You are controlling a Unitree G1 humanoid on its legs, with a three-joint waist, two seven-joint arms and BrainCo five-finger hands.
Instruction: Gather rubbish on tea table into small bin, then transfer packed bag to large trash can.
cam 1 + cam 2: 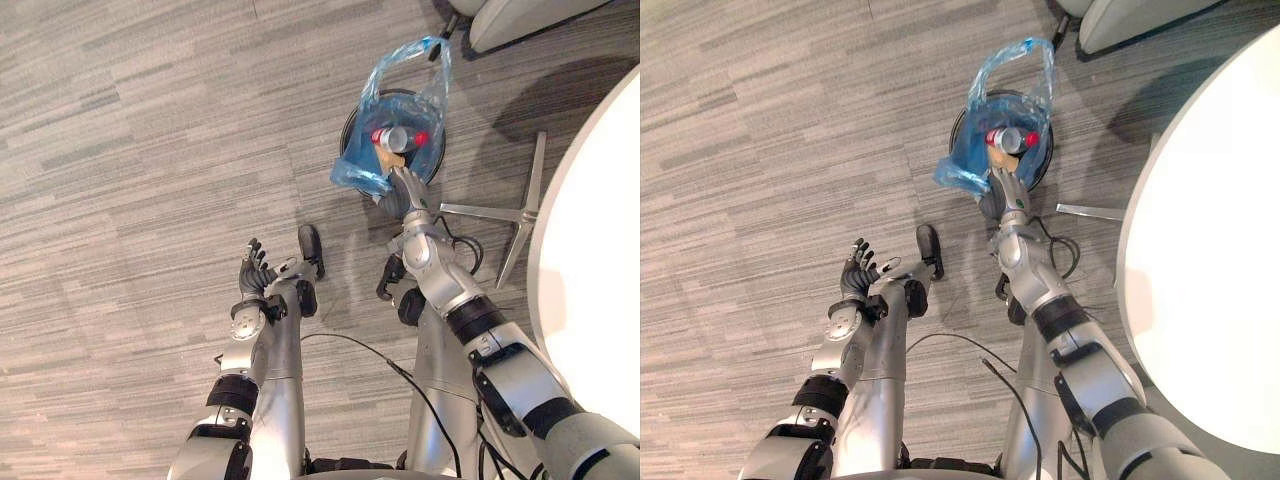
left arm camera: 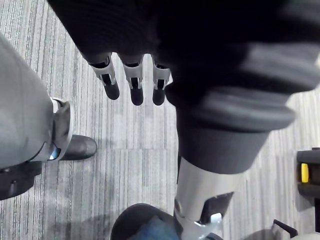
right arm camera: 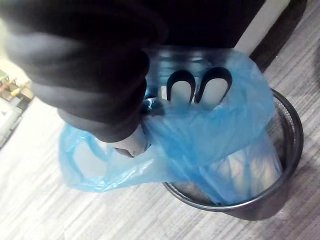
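Right wrist view: rt hand [image 3: 105, 95] curled on blue bag [image 3: 210, 135], btm in small bin [image 3: 287, 125]

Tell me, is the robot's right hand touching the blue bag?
Touching. The right wrist view shows the right hand pinching bunched plastic of the blue bag between thumb and fingers, over the bin.

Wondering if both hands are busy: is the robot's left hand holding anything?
No: the left hand has its fingers straight above the carpet, holding nothing, while the right hand grips the bag.
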